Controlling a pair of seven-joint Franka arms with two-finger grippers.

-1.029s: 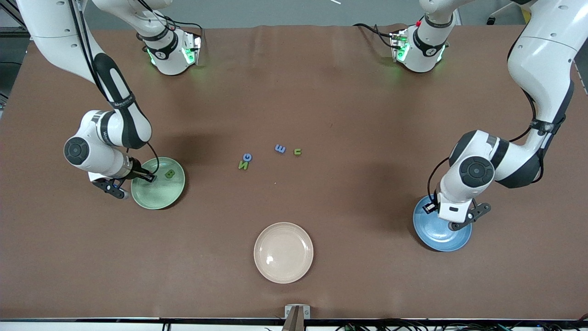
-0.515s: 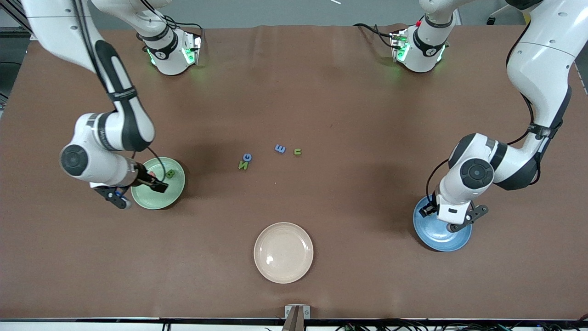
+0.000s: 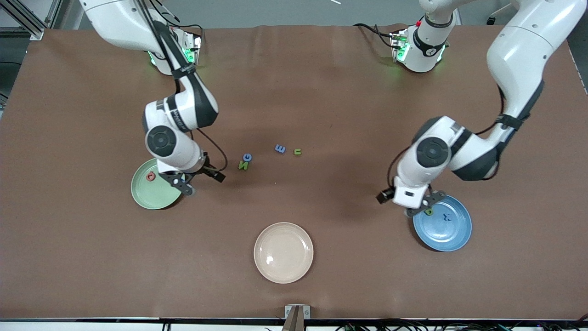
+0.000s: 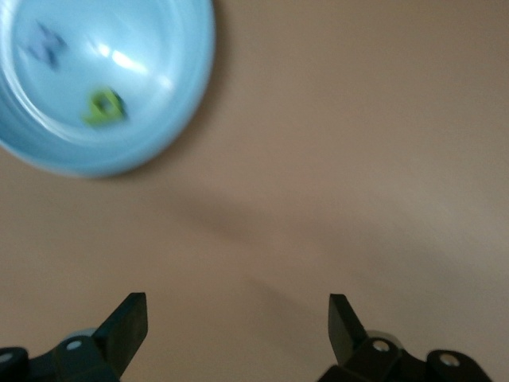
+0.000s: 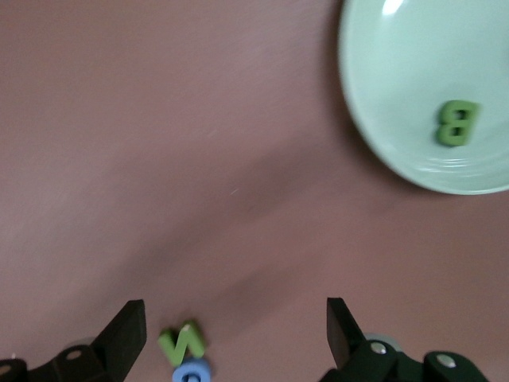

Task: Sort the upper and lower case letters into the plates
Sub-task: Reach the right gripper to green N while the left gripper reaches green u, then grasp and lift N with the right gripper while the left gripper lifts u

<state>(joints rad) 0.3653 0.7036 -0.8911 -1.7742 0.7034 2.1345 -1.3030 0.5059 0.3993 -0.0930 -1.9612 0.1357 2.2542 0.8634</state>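
Fingers on both grippers stand spread, grasping nothing. Left gripper point(image 4: 237, 326) hangs over bare table beside the blue plate point(image 3: 455, 236), which holds a green letter point(image 3: 429, 212) and a blue letter point(image 3: 445, 217). Right gripper point(image 5: 235, 330) hangs by the mint plate point(image 3: 147, 195), holding a pink letter point(image 3: 150, 175) and a green B point(image 5: 457, 122). Mid-table lie N point(image 3: 242, 164), G point(image 3: 247, 157), E point(image 3: 280, 148) and n point(image 3: 297, 151); nearer the camera, a beige plate point(image 3: 283, 271).
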